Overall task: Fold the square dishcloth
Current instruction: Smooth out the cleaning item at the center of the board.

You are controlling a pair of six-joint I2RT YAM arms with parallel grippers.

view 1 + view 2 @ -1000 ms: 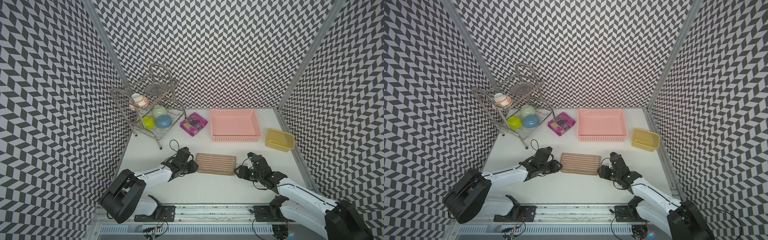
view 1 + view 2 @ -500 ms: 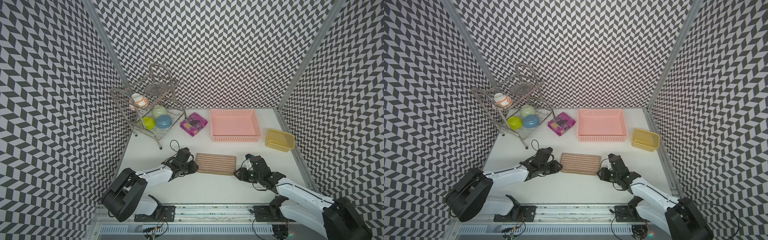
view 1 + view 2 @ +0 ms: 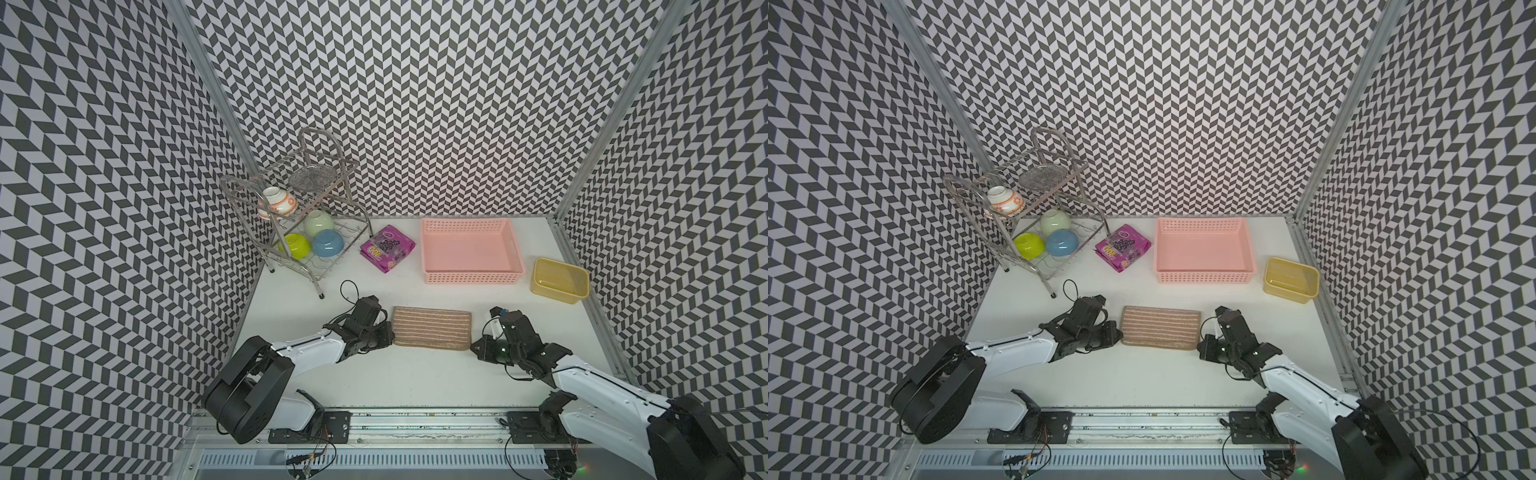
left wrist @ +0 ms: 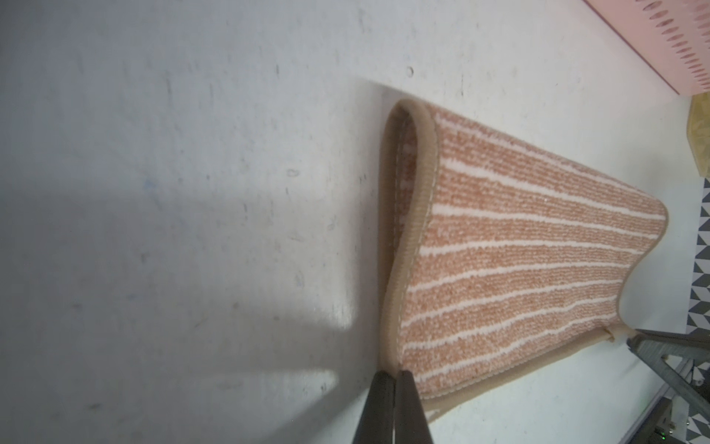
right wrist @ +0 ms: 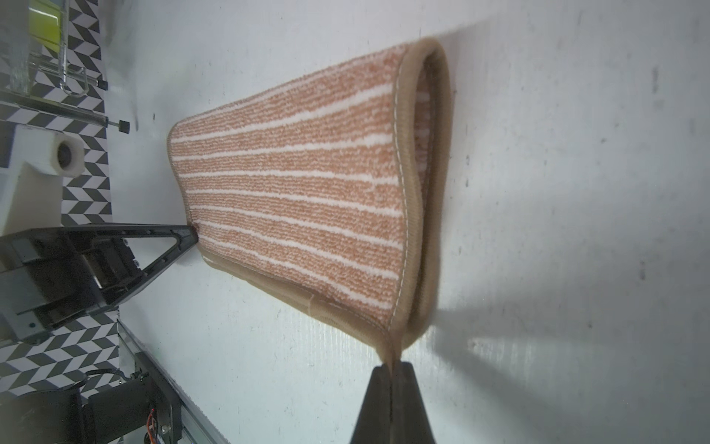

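The square dishcloth point(image 3: 432, 328) point(image 3: 1160, 328) lies folded in half on the white table, a tan striped rectangle with its fold at the far side. My left gripper point(image 3: 390, 336) point(image 3: 1120, 333) sits at its near left corner. In the left wrist view that gripper point(image 4: 395, 374) is shut, with the dishcloth point(image 4: 518, 269) edging pinched at its tips. My right gripper point(image 3: 473, 347) point(image 3: 1200, 345) is at the near right corner. The right wrist view shows this gripper point(image 5: 391, 365) shut on the edging of the dishcloth point(image 5: 292, 192), where both layers meet.
Behind the cloth stand a pink basket point(image 3: 471, 276) and a yellow tub point(image 3: 559, 291) to its right. A purple packet point(image 3: 387, 248) lies left of the basket. A wire dish rack point(image 3: 316, 199) with bowls fills the back left corner.
Both grippers have closed on the cloth's near corners. The right gripper has edged slightly left towards the cloth. The cloth itself lies as before.
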